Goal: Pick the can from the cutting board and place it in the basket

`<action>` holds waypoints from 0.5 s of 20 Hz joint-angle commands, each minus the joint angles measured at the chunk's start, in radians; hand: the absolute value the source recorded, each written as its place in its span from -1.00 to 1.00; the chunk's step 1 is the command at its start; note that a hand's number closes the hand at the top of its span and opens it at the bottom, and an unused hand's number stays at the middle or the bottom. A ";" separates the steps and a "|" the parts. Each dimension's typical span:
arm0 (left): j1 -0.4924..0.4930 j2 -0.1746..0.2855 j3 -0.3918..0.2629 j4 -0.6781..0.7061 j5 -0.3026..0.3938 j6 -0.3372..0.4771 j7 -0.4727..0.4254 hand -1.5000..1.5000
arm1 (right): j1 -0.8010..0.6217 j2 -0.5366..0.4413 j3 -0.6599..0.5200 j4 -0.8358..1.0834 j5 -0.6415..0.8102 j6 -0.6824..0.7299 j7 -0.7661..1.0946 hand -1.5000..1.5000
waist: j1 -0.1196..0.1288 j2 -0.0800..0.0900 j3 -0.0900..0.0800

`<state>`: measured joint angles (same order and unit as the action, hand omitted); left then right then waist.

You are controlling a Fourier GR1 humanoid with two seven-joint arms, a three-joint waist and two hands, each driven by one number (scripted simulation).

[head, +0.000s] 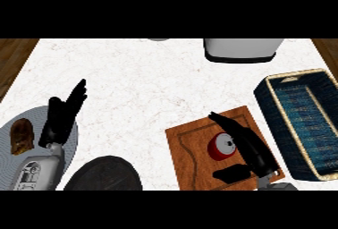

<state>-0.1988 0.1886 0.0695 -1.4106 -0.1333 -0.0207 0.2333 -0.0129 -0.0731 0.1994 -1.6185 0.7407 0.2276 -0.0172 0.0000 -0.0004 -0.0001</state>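
Observation:
A red can point(220, 148) with a white top lies on the wooden cutting board point(192, 152) at the lower right of the head view. My right hand point(249, 147) stands just right of the can, fingers straight and pointing up-left, the thumb point(232, 172) spread below the can; its palm side hides part of the can's right edge. The dark blue woven basket point(305, 121) with a tan rim sits at the right edge, beyond the board. My left hand point(63, 117) rests open at the left, fingers up.
A grey plate point(73, 138) with a brown piece of food point(21, 136) lies under the left hand. A dark round pan point(104, 175) sits at the bottom. A white-grey appliance point(240, 49) stands at the back right. Wooden floor shows past both counter sides.

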 commanded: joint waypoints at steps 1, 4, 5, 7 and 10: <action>-0.005 0.012 0.030 0.027 0.018 -0.028 -0.019 0.00 | -0.016 0.004 0.024 0.105 0.050 -0.070 -0.087 1.00 | 0.000 0.001 0.000; -0.021 0.031 0.056 0.107 0.018 -0.031 -0.082 0.00 | -0.029 -0.067 -0.015 0.092 0.087 -0.109 -0.141 1.00 | -0.002 0.002 0.000; -0.002 0.021 0.020 -0.061 0.001 -0.014 0.047 0.00 | 0.017 -0.056 0.028 0.080 0.120 -0.138 -0.155 1.00 | 0.001 -0.001 0.000; -0.026 -0.011 0.015 0.033 -0.020 0.014 -0.011 0.00 | -0.012 -0.046 0.032 0.031 0.143 -0.128 -0.105 1.00 | -0.002 0.000 0.000; -0.018 0.012 0.034 0.043 0.007 -0.024 -0.022 0.00 | -0.053 0.001 0.110 0.059 0.274 -0.147 0.016 1.00 | 0.000 0.000 0.000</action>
<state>-0.2180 0.1881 0.0854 -1.3877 -0.1434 -0.0235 0.2293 -0.0438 -0.0934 0.2491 -1.5499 0.9073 0.0826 -0.0986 -0.0005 -0.0029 -0.0022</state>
